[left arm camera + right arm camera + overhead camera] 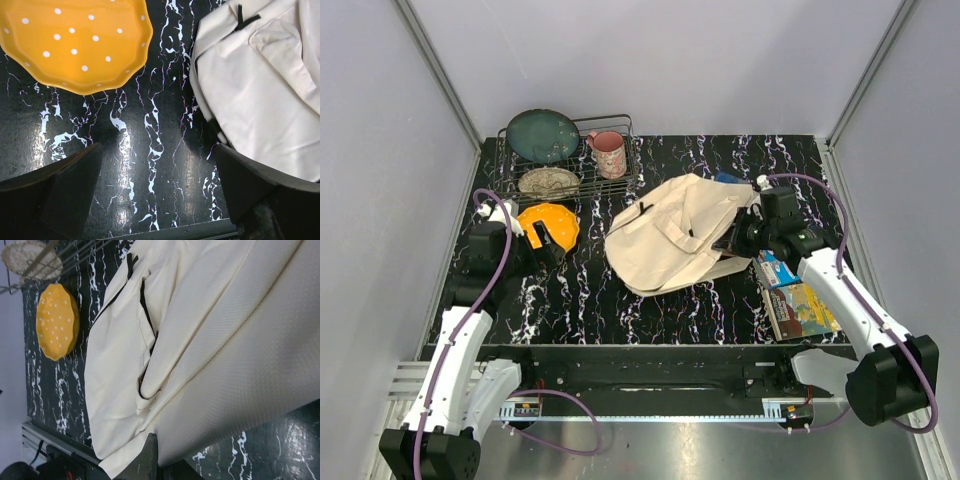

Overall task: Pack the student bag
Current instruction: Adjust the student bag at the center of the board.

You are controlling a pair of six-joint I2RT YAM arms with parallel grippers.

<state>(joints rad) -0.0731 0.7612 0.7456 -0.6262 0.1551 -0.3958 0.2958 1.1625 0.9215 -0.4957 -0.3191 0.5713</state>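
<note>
Centrally, student bag (670,240): laid flat on the black marbled counter (580,290), straps and small buckles facing up.
Right end effector (738,240): fingers brought together, clamped on fabric at the student bag's right edge.
Left end effector (157,167): fingers held wide apart, nothing gripped, positioned near the student bag's left side.
Orange dotted dish (555,222): set left of the student bag, apart from it.
Books (798,300): stacked right of the student bag.
Wire rack (620,125): placed behind the student bag, leftward.
</note>
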